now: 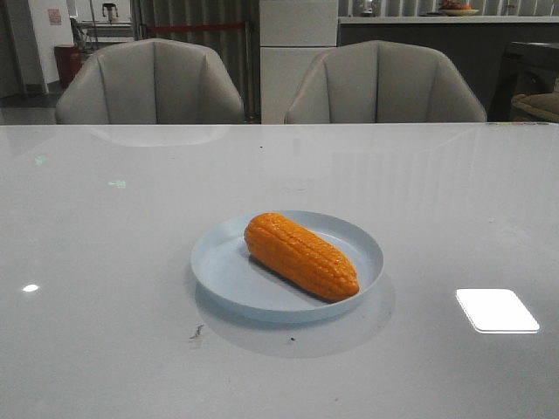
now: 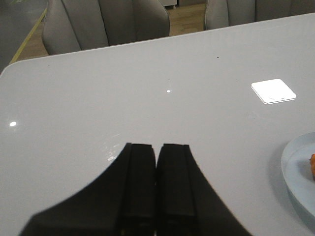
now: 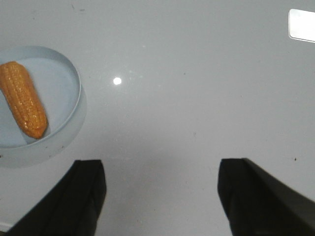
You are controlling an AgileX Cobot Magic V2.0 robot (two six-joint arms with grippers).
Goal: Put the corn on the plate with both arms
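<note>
The orange corn (image 1: pixel 300 255) lies inside the pale blue plate (image 1: pixel 218 262) at the table's middle, tapered end toward the front right. Neither gripper shows in the front view. My left gripper (image 2: pixel 157 147) is shut and empty over bare table, with the plate's rim (image 2: pixel 290 172) and a sliver of corn (image 2: pixel 312 164) off to one side. My right gripper (image 3: pixel 162 169) is open and empty above the table, apart from the plate (image 3: pixel 64 73) and the corn (image 3: pixel 22 98) on it.
Two grey chairs (image 1: pixel 150 83) (image 1: pixel 384 83) stand behind the table's far edge. Bright light reflections (image 1: pixel 496 310) lie on the glossy white tabletop. A small dark smudge (image 1: pixel 196 332) is in front of the plate.
</note>
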